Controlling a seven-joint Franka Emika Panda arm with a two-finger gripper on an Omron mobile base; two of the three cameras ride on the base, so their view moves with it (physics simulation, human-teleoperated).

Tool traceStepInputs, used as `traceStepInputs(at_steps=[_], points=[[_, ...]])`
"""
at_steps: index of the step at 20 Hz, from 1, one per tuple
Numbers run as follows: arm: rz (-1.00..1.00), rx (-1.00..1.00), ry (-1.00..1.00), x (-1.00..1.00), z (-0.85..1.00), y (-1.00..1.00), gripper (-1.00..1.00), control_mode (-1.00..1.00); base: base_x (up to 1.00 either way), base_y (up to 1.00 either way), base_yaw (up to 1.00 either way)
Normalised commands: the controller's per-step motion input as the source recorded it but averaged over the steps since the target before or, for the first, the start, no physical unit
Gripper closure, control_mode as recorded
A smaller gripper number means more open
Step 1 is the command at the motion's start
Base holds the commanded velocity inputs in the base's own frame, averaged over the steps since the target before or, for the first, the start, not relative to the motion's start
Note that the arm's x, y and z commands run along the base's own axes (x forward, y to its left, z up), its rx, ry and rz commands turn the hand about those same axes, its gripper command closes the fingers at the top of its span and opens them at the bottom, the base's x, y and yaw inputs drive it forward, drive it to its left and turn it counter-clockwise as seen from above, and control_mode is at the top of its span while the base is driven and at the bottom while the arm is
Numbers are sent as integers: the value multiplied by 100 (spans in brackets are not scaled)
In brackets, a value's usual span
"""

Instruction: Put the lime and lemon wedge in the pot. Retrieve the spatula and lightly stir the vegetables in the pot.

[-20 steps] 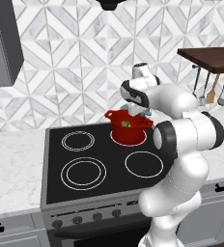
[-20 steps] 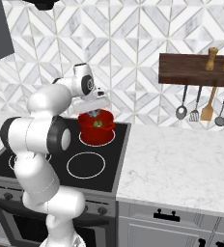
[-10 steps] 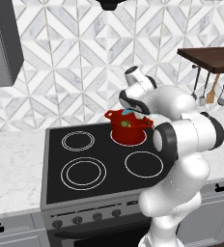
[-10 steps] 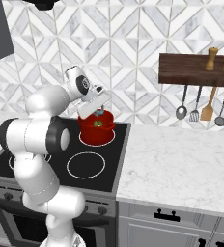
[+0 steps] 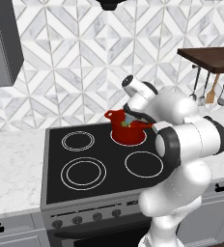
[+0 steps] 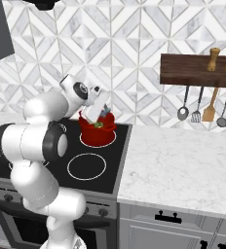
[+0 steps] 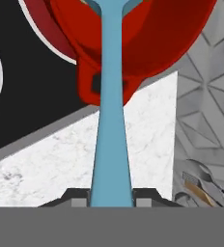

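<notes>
I see one red pot (image 5: 128, 132) on the far right burner of the black cooktop (image 5: 56, 185). The cooktop carries four ring-marked burners; the other three are bare. In the right base view the pot (image 6: 97, 134) stands at the far end of the cooktop (image 6: 116, 165), close to the tiled wall (image 6: 134, 48).

The gripper (image 7: 111, 197) is closed on the handle of the one light-blue spatula (image 7: 110, 120). In the hand view the handle rises from between the two finger tips, crosses one red side handle (image 7: 92, 87) of the pot (image 7: 172, 34) and runs over the rim into the pot. In the left base view the spatula (image 5: 131, 119) slants down into the pot from the hand above it.

In the right base view I can make out one small green item (image 6: 98, 125) inside the pot at the rim, consistent with the lime. I cannot tell where the lemon wedge lies; the contents are too small to separate.

To the right, a white marble counter (image 6: 183, 160) adjoins the cooktop. Above it, one dark wooden shelf (image 6: 197, 70) carries two wooden grinders (image 6: 213, 58). Four utensils hang below the shelf: one ladle (image 6: 182, 113), one slotted turner (image 6: 196, 115), one wooden spatula (image 6: 209, 113) and one spoon (image 6: 222, 120).
</notes>
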Motion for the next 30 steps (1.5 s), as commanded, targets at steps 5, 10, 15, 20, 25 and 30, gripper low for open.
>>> traceStepInputs(at_steps=[5,10,15,20,25,30], points=[[26,-26,16,38,0,-1,100,-100,0,0,0],[10,-9,19,54,1,4,100,-100,0,0,0],[2,-13,22,53,0,7,100,-100,0,0,0],[-1,-24,4,32,0,7,100,-100,0,0,0],[0,-13,5,15,0,11,100,-100,0,0,0],[0,-1,1,22,-7,15,100,-100,0,0,0]])
